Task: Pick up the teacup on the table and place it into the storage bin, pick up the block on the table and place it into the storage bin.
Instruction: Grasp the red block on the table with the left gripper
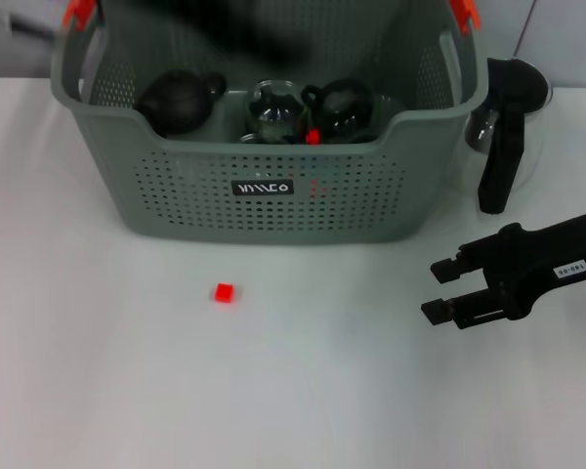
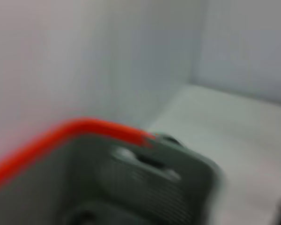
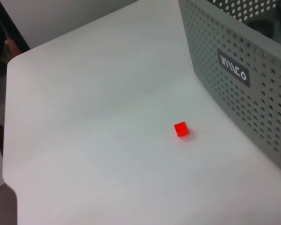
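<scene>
- Storage bin [image 1: 264,195] stands at the far middle of the white worktop [image 1: 98,391], label side facing the robot; orange handle clips [image 1: 78,12] at its top corners; the left wrist view shows only a blurred corner of its rim [image 2: 178,154] and an orange edge.
- Inside the bin: a dark teapot [image 1: 176,101], a glass cup [image 1: 273,112], a second dark round vessel [image 1: 344,106]; a small red piece [image 1: 313,137] lies between the last two.
- Block [image 1: 223,292], red, lies alone on the worktop in front of the bin, apart from its wall; open surface on all sides of it; in the right wrist view the block [image 3: 181,129] sits well in from the worktop's edge.
- Right hand [image 1: 439,289] hovers over the worktop to the right of the block, well apart from it; fingers parted, holding nothing; nothing lies between hand and block.
- Glass jug with black handle [image 1: 503,137] stands just right of the bin, beyond the right hand.
- Left hand seen only as a dark blur above the bin in the head view.
</scene>
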### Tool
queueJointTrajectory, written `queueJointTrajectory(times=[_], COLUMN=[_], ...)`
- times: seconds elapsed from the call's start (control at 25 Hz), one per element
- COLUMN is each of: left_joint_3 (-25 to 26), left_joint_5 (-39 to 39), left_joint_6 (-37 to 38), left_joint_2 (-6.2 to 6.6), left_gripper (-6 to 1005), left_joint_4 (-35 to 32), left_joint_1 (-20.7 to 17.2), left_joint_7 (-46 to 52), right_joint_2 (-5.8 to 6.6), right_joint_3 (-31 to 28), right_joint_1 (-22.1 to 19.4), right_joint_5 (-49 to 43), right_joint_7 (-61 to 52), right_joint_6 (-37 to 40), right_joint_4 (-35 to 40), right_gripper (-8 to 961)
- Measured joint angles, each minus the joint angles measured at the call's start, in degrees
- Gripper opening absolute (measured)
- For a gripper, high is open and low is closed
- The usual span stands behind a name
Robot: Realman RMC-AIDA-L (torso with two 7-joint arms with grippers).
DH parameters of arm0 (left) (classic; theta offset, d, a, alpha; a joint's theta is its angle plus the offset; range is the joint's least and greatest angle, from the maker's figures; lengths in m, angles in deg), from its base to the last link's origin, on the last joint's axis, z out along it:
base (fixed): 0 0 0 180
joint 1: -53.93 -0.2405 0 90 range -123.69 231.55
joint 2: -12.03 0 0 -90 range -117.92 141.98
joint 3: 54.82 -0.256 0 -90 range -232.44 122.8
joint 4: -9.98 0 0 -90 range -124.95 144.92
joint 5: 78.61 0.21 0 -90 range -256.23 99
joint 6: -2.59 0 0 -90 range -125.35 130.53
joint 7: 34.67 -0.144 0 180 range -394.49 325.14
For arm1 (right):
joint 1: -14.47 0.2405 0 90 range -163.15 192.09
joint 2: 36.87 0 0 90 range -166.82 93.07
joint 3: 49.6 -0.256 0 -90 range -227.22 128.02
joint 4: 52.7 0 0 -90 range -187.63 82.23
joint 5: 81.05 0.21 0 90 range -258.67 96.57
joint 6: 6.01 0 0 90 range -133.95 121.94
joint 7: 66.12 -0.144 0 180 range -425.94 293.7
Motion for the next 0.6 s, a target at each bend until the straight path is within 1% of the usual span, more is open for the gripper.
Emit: queueJointTrajectory(times=[0.04, 0.08, 0.12, 0.16, 0.2, 0.36, 0.44, 0.6], left_joint_3=[-2.03, -4.24, -6.69, -8.6, -12.86, -19.75, -21.76, -25.24], left_joint_5=[0.06, 0.16, 0.38, 0.46, 0.58, 2.04, 3.51, 6.64], left_joint_6=[2.05, 3.08, 4.04, 4.35, 4.71, 5.38, 5.62, 2.87], left_joint_2=[-1.11, -1.88, -2.46, -2.69, -2.85, -2.91, -3.02, -3.09], left_gripper=[739, 782, 826, 869, 912, 948, 966, 965], left_joint_4=[-2.21, -3.84, -5.32, -5.95, -6.73, -6.34, -4.65, 3.67], left_joint_1=[-1.77, -3.4, -5.19, -6.57, -9.16, -12.72, -13.33, -12.64], left_joint_7=[-0.38, -0.56, -0.58, -0.2, 0.81, 2.62, 2.6, 1.43], right_joint_2=[0.01, 0.04, 0.04, 0.05, 0.05, 0.05, 0.06, 0.05], right_joint_3=[-0.04, -0.07, -0.09, -0.1, -0.11, -0.12, -0.13, -0.13], right_joint_1=[-0.11, -0.2, -0.27, -0.34, -0.45, -0.74, -0.8, -0.69], right_joint_5=[0.0, 0.0, 0.0, 0.01, 0.01, 0.01, 0.01, 0.03], right_joint_7=[0.0, 0.0, -0.03, -0.07, -0.12, -0.44, -0.74, -0.84], right_joint_6=[-0.17, -0.3, -0.39, -0.45, -0.53, -0.61, -0.85, -1.49], right_joint_4=[-0.01, 0.0, -0.01, -0.01, -0.01, -0.01, 0.0, -0.58], right_gripper=[659, 659, 658, 658, 658, 658, 658, 659])
